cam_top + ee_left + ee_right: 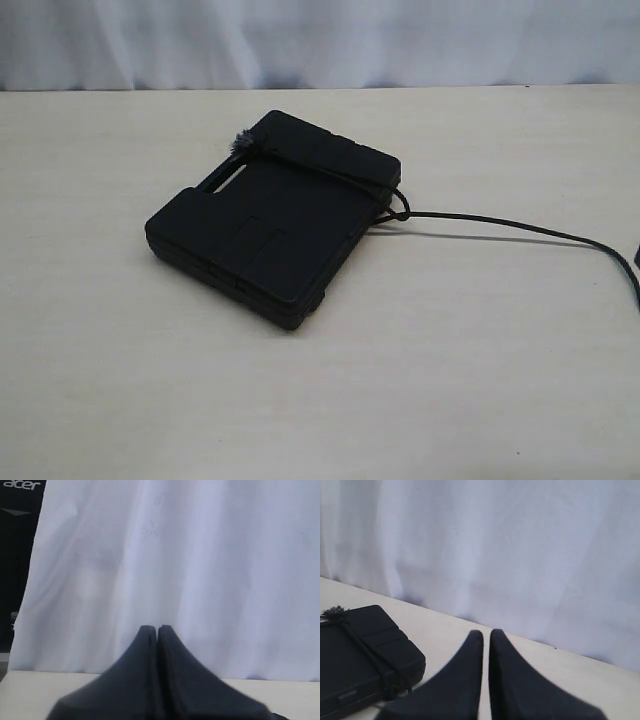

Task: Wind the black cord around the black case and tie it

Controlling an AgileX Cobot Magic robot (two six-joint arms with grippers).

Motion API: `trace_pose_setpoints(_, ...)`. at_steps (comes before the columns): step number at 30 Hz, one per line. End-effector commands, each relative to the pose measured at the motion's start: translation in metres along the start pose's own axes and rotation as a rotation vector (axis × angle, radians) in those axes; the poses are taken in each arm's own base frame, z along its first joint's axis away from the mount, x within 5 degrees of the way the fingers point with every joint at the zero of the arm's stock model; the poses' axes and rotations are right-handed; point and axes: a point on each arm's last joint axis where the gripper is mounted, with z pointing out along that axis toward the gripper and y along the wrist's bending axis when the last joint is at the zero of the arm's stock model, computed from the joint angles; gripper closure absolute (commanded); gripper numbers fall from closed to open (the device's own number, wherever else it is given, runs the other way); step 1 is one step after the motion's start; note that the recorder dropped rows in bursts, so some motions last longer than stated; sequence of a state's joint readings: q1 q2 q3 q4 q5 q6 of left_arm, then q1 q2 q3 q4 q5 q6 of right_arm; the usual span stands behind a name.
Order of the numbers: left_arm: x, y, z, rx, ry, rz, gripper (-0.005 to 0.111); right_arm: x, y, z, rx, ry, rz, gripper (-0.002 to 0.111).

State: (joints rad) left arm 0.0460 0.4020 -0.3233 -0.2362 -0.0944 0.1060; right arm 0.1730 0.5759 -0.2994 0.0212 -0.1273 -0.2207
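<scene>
The left gripper (pixel 158 628) and right gripper (pixel 486 633) were pressed together. A panel (pixel 20 515) read "acer". The cord (pixel 500 221) left the case (pixel 270 220) at three o'clock.

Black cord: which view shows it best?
Exterior view: the cord crosses the case and trails right over the table. Right wrist view catches only its tufted end and case stretch; left wrist view shows none.

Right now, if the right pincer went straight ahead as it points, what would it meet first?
Probably the white curtain; the right pincer points past the black case, though depth is unclear.
</scene>
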Motion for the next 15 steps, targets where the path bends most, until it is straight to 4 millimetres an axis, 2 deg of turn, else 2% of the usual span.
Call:
trace_pose_setpoints(1,0.001,0.001,-0.001,-0.003,-0.013,-0.007,0.107,0.016,0.004,-0.012,0.004,-0.042,-0.006,0.104)
trace_pose_setpoints(6,0.001,0.001,-0.002,-0.004,-0.016,-0.007,0.107,0.03,0.007,-0.017,0.001,-0.027,-0.006,0.104)
trace_pose_setpoints(10,0.015,0.003,-0.003,-0.004,-0.057,0.014,0.107,0.047,0.01,-0.022,0.007,-0.054,-0.006,0.104)
trace_pose_setpoints(12,0.031,0.005,-0.008,-0.006,-0.07,0.02,0.107,0.063,0.013,-0.03,0.017,-0.094,-0.003,0.104)
trace_pose_setpoints(13,0.041,0.007,-0.011,-0.007,-0.068,0.031,0.107,0.059,0.012,-0.033,0.027,-0.142,-0.003,0.104)
trace_pose_setpoints(15,0.064,0.009,-0.021,0.006,-0.062,0.096,0.107,0.072,0.015,-0.038,-0.003,-0.007,-0.001,0.104)
